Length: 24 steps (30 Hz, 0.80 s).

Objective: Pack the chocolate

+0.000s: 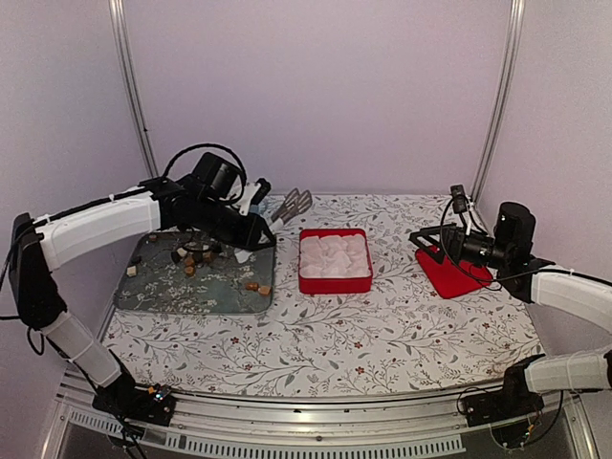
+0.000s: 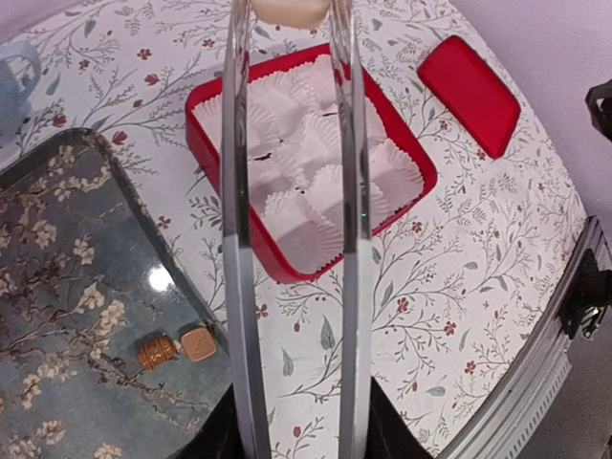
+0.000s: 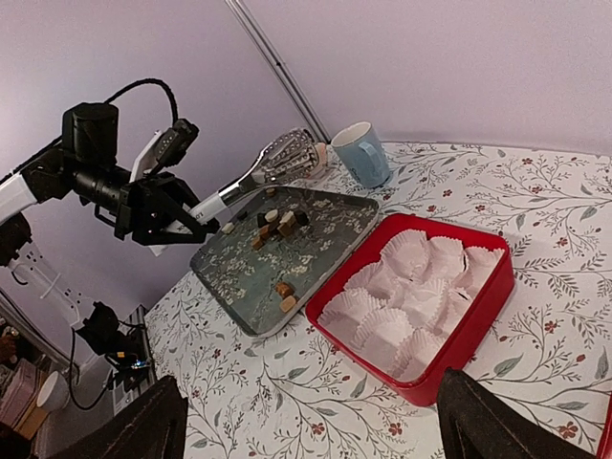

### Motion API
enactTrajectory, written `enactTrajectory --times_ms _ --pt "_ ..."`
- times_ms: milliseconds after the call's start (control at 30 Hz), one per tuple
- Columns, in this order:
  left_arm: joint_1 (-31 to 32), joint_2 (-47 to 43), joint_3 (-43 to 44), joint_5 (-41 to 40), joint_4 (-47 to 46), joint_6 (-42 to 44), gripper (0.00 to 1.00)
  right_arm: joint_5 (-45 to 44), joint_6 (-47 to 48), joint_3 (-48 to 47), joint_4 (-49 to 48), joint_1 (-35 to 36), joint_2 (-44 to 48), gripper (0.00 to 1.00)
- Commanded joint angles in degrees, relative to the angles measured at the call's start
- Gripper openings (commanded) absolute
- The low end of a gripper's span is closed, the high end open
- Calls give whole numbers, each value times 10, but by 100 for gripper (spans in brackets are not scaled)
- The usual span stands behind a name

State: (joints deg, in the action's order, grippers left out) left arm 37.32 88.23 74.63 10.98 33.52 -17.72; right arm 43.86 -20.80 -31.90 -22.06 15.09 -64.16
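Whitish chocolate pinched at tips of tongs, top centre of left wrist view, near blue mug. Other lumps on tray, left of red box. Left gripper partly closed, clamped on tongs. Right gripper spread wide, empty, by red lid at right.

1. Red box — no lettering legible on its walls.
2. Flat red piece, right of the red box — plain, nothing to read.
3. Tray, left of the red box, and tablecloth under it: flower patterns only, no words or numbers.
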Motion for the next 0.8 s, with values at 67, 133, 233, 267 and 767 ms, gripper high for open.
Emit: enactTrajectory --times_ms 67,133,233,267,767 --pt "59 108 86 34 -33 26 19 15 -9 22 -10 -24 25 93" --pt "70 140 109 40 -38 29 19 16 -10 26 -10 -27 31 93" --pt "76 184 134 52 -48 28 19 18 -11 31 -11 -30 32 93" --pt "77 198 143 55 -48 28 19 18 -12 32 -10 -31 33 93" --pt "72 328 233 37 -41 38 19 23 -8 41 -10 -40 37 93"
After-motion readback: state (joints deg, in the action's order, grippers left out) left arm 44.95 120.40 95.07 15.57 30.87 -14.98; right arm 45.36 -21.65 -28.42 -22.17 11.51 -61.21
